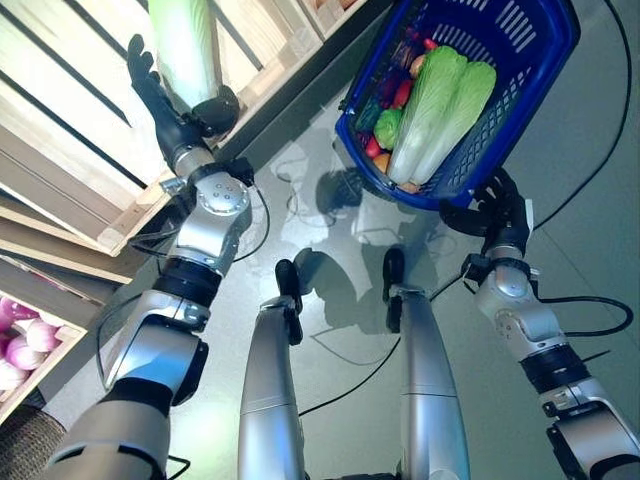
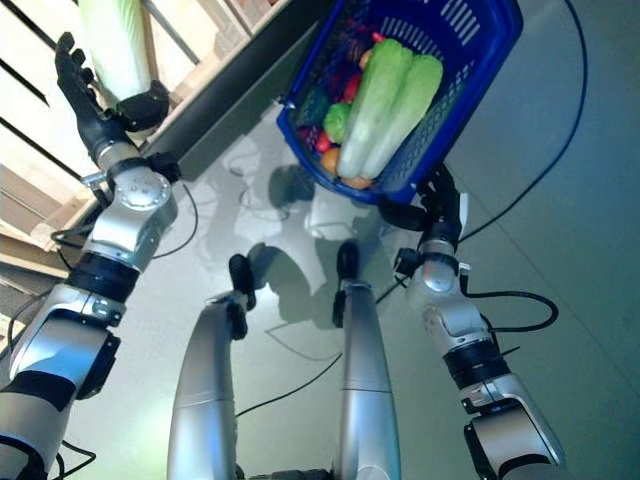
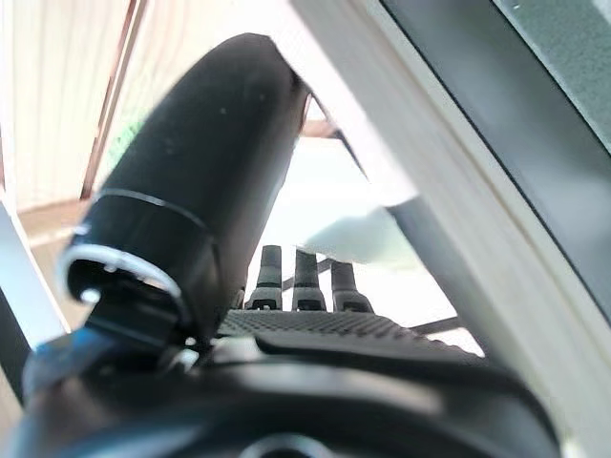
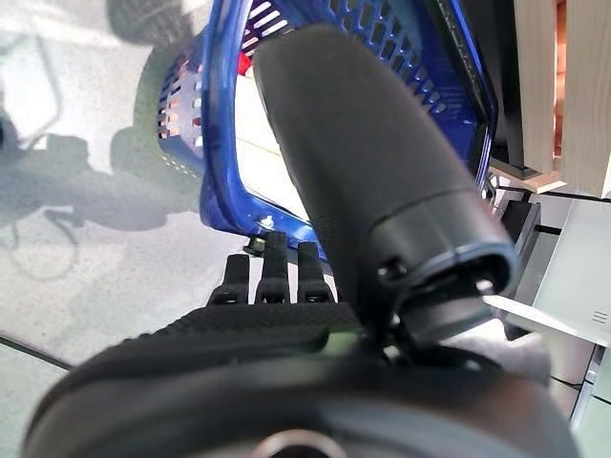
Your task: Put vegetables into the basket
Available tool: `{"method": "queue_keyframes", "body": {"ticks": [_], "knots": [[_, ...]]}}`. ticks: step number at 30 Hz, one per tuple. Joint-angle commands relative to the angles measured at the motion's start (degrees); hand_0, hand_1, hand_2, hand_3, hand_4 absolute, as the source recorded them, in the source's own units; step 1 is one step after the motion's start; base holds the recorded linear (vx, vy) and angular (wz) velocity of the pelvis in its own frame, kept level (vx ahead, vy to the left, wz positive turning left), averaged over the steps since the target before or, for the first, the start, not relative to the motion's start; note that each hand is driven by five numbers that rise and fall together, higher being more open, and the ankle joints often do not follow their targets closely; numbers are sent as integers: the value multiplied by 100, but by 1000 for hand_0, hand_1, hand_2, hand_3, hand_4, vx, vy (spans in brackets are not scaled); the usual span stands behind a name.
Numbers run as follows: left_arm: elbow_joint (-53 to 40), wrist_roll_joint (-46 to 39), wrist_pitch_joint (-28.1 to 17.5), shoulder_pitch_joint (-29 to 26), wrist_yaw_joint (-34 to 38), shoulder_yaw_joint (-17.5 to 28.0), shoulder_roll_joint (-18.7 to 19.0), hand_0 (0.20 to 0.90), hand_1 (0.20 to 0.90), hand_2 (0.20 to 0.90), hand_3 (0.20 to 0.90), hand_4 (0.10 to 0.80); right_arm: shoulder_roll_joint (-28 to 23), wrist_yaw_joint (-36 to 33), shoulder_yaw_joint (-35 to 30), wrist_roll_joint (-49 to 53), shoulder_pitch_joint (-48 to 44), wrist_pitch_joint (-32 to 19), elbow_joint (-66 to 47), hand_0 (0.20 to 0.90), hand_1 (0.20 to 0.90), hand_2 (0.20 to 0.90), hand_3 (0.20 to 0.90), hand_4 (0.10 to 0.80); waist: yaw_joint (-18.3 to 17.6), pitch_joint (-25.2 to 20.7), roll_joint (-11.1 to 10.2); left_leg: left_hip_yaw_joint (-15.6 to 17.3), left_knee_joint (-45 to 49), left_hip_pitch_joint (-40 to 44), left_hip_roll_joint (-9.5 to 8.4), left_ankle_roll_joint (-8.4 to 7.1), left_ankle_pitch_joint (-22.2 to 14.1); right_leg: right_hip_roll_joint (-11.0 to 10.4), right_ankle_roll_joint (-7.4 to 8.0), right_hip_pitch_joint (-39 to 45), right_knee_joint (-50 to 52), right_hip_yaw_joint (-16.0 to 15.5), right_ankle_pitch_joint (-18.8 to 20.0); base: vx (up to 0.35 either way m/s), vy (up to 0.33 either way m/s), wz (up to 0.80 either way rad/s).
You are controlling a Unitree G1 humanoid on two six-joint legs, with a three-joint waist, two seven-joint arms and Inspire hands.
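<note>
So the left hand (image 1: 170, 110) is up at the wooden crate shelf (image 1: 80, 150), fingers and thumb open around a pale green cabbage (image 1: 187, 45) at the crate's front edge. The right hand (image 1: 495, 210) is open by the rim of the blue basket (image 1: 520, 60) over the floor (image 1: 580, 200). Inside lie two long cabbages (image 1: 440, 105) on smaller red and green veggies (image 1: 390, 115).

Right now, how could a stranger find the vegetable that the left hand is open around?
Start at the pale wooden crates on the robot's left. Above them the left hand is open around a long pale-green cabbage. It is outside the blue basket, unlike the two cabbages inside.
</note>
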Motion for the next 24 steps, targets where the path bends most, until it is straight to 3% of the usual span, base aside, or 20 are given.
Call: {"method": "queue_keyframes", "body": {"ticks": [1, 8, 9, 10, 11, 24], "knots": [[701, -402, 30, -156, -832, -202, -234, 900, 900, 900, 900, 800, -136, 120, -197, -24, 129, -153, -366, 900, 900, 900, 900, 800, -368, 8, -11, 268, 210, 68, -7, 101, -602, 96, -212, 374, -175, -154, 175, 0, 0, 0], [733, -481, 67, -130, -998, -246, -136, 900, 900, 900, 900, 800, -204, 244, -223, -1, 265, -217, -448, 900, 900, 900, 900, 800, -409, 8, -31, 311, 106, 144, 4, 114, -544, 118, -196, 429, -259, -149, 223, -2, -3, 1], [727, -540, 30, -116, -976, -254, -123, 855, 855, 855, 855, 770, -201, 230, -220, -18, 290, -222, -487, 900, 900, 900, 900, 800, -412, 8, -32, 315, 124, 135, 8, 114, -542, 126, -201, 425, -245, -139, 224, 0, 0, 0], [733, -570, 20, -113, -960, -257, -117, 547, 547, 547, 547, 565, -197, 213, -212, -25, 295, -228, -501, 900, 900, 900, 900, 800, -411, 8, -32, 313, 128, 132, 7, 116, -546, 130, -200, 420, -239, -136, 220, -9, -10, -7], [750, -547, 32, -116, -990, -261, -113, 300, 300, 300, 300, 400, -186, 177, -192, -30, 299, -258, -499, 900, 900, 900, 900, 800, -412, 8, -34, 308, 115, 146, 2, 120, -553, 137, -198, 426, -239, -135, 208, -9, -5, -10], [790, -578, 65, -79, -973, -284, -107, 300, 300, 300, 300, 400, -94, 119, -140, -109, 397, -420, -550, 900, 900, 900, 900, 800, -411, 8, -66, 316, -199, 451, -23, 120, -423, 170, -198, 730, -494, -184, 234, -3, -4, -1]]}}
